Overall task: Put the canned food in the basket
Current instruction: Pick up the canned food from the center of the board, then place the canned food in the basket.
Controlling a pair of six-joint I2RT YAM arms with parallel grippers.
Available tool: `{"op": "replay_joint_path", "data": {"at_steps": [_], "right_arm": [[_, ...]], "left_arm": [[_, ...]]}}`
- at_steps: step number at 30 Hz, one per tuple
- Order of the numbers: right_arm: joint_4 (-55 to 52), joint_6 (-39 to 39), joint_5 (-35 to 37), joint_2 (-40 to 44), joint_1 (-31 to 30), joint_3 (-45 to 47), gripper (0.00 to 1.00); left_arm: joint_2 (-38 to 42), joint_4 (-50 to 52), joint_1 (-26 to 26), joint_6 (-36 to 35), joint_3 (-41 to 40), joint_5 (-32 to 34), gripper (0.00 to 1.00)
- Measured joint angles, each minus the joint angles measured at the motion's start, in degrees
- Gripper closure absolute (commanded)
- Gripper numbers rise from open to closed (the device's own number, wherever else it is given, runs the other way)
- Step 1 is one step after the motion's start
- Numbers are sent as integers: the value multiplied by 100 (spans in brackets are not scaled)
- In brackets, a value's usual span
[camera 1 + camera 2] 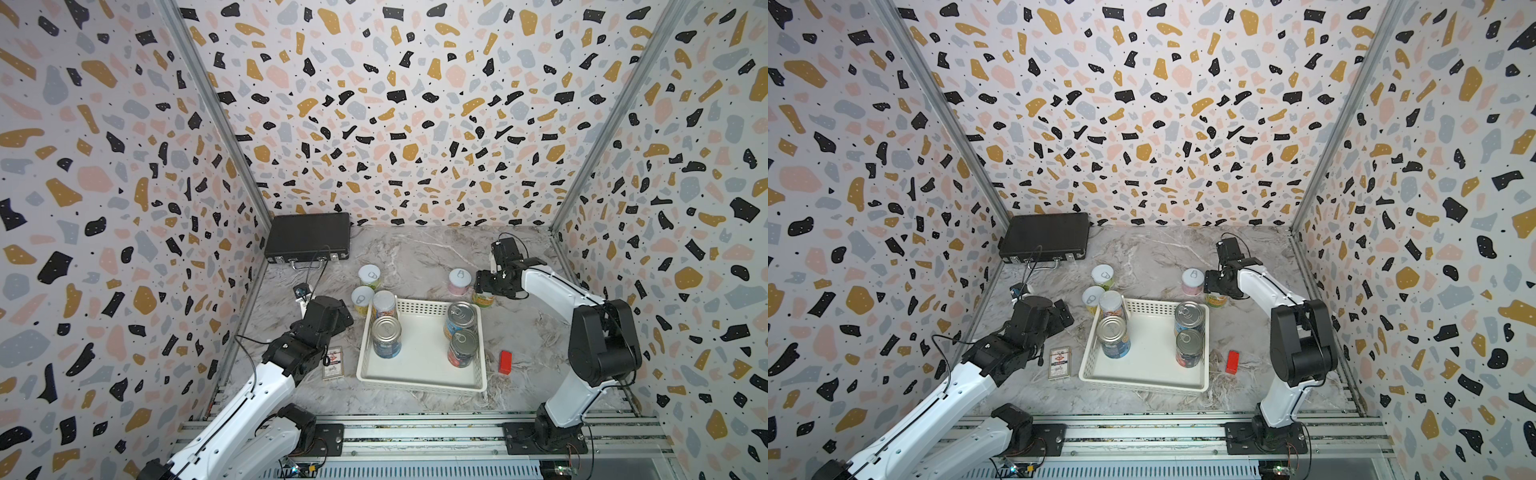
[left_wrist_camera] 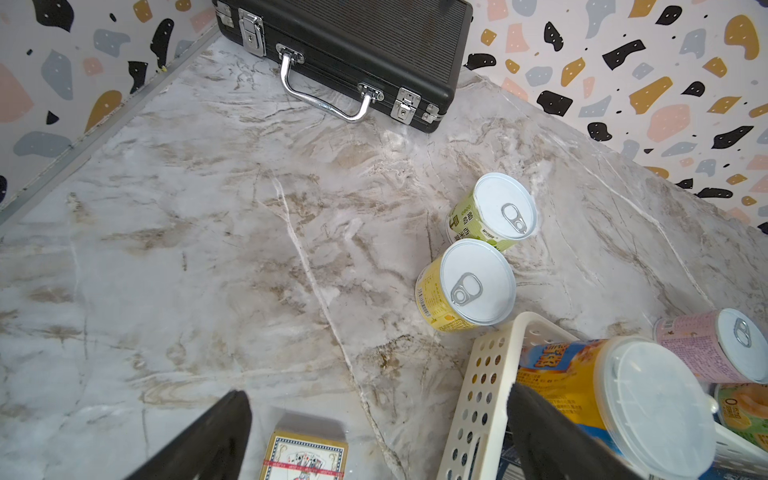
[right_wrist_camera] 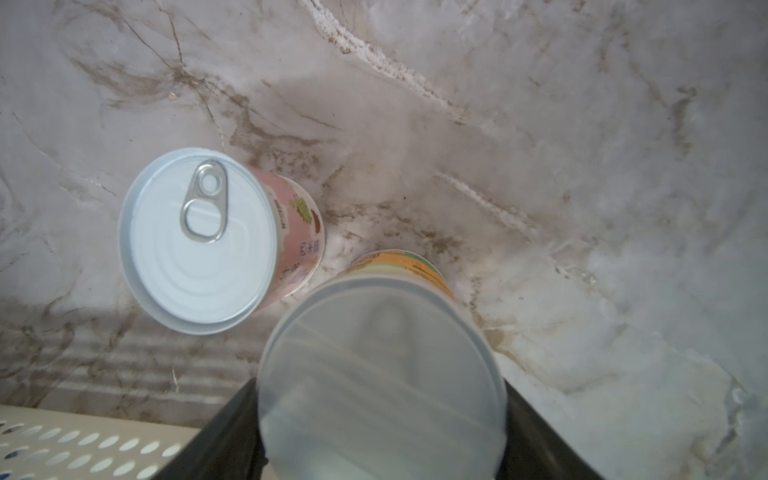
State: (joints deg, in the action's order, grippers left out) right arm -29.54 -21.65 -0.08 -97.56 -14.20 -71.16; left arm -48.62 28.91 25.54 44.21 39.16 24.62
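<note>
The white basket (image 1: 419, 384) (image 1: 1142, 383) holds several upright cans, among them a blue one (image 1: 386, 337) and a red one (image 1: 462, 349). My right gripper (image 1: 484, 287) (image 3: 380, 386) is shut on an orange-labelled can (image 1: 483, 300) (image 3: 382, 374) just behind the basket's back right corner, a finger against each side. A pink can (image 1: 459, 281) (image 3: 199, 237) stands beside it. A green can (image 1: 369, 276) (image 2: 494, 212) and a yellow can (image 1: 362, 300) (image 2: 469, 286) stand behind the back left corner. My left gripper (image 1: 343, 320) (image 2: 378, 395) hangs open left of the basket.
A black briefcase (image 1: 307, 237) (image 2: 353, 45) lies at the back left corner. A card box (image 1: 333, 362) (image 2: 303, 457) lies left of the basket, under my left gripper. A small red block (image 1: 505, 362) stands right of the basket. Patterned walls close in three sides.
</note>
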Motion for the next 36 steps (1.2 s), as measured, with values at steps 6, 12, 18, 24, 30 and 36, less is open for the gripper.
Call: {"op": "replay_joint_path", "data": {"at_steps": [6, 12, 18, 24, 30, 36], "right_arm": [[83, -90, 39, 599, 0, 227, 71], [144, -190, 66, 975, -15, 374, 74], [46, -197, 439, 1504, -326, 555, 73], [-4, -114, 785, 1963, -793, 564, 73], [-125, 0, 1128, 2514, -1222, 710, 72], [-249, 94, 1360, 2916, -1641, 710, 72]], "left_arm": [[-4, -2, -2, 0, 0, -15, 0], [-4, -2, -2, 0, 0, -17, 0], [-7, -2, -2, 0, 0, -17, 0], [-52, -11, -4, 0, 0, -17, 0], [-63, -20, -4, 0, 0, -17, 0], [-103, -22, -7, 0, 0, -20, 0]]}}
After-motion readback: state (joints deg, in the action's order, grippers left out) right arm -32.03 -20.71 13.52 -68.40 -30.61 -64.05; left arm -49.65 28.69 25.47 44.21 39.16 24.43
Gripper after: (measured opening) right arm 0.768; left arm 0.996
